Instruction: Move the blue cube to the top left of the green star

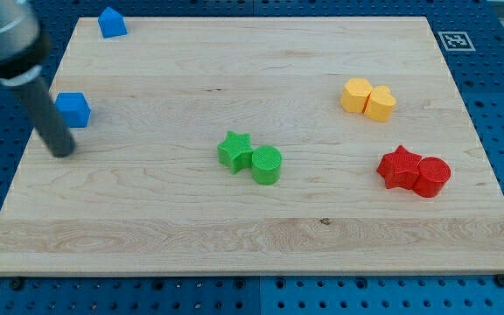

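The blue cube sits near the board's left edge. My tip rests on the board just below and slightly left of it, with the rod rising toward the view's top left and covering the cube's left edge. The green star lies near the board's middle, well to the right of the cube, and touches a green cylinder on its lower right.
A second blue block with a pointed top sits at the top left corner. Two yellow blocks touch each other at the upper right. A red star and a red cylinder touch at the right. The wooden board lies on a blue pegboard.
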{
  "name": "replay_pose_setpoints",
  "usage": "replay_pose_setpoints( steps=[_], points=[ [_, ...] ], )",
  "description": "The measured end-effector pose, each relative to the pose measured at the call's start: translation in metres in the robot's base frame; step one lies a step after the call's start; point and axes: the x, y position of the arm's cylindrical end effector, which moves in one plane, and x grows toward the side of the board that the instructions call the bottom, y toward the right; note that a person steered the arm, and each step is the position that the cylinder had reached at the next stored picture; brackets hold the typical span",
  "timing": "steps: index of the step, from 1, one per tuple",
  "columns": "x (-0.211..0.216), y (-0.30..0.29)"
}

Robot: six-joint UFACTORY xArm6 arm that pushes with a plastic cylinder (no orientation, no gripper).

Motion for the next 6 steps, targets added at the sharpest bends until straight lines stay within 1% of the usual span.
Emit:
replay_pose_setpoints(
  steps=[1, 2, 3, 4, 6],
  points=[
    [-0.016, -0.035],
    [-0.031, -0.028],
    [-0.031, -0.023],
    [-0.042, -0.023],
    [-0.044, -0.008]
  ],
)
